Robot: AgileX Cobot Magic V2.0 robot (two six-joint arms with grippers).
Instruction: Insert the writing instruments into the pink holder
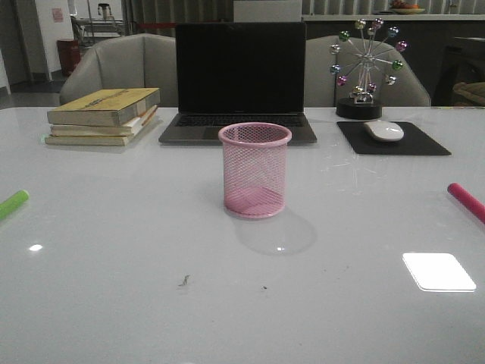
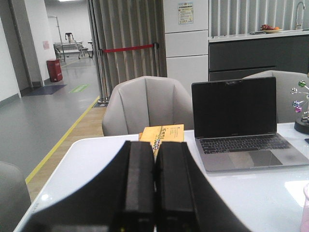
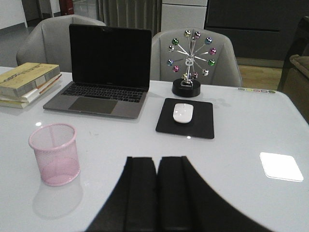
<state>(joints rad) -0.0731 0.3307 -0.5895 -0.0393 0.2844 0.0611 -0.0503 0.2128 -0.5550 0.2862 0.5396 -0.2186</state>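
While both pens lie untouched on the bench, green marker (image 1: 13,203) left and pink marker (image 1: 466,201) right, the pink holder (image 1: 255,170) stands empty, so with the left hand (image 2: 154,181) and right hand (image 3: 157,191) only slightly open, either must first open wider over its marker.

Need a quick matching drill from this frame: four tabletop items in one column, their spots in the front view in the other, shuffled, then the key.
Items:
1. green marker
2. pink marker
3. pen cup
4. mouse

Places:
A. on the black pad, far right
B. left edge of the table
C. centre, in front of the laptop
D. right edge of the table

Pairs: 1-B, 2-D, 3-C, 4-A
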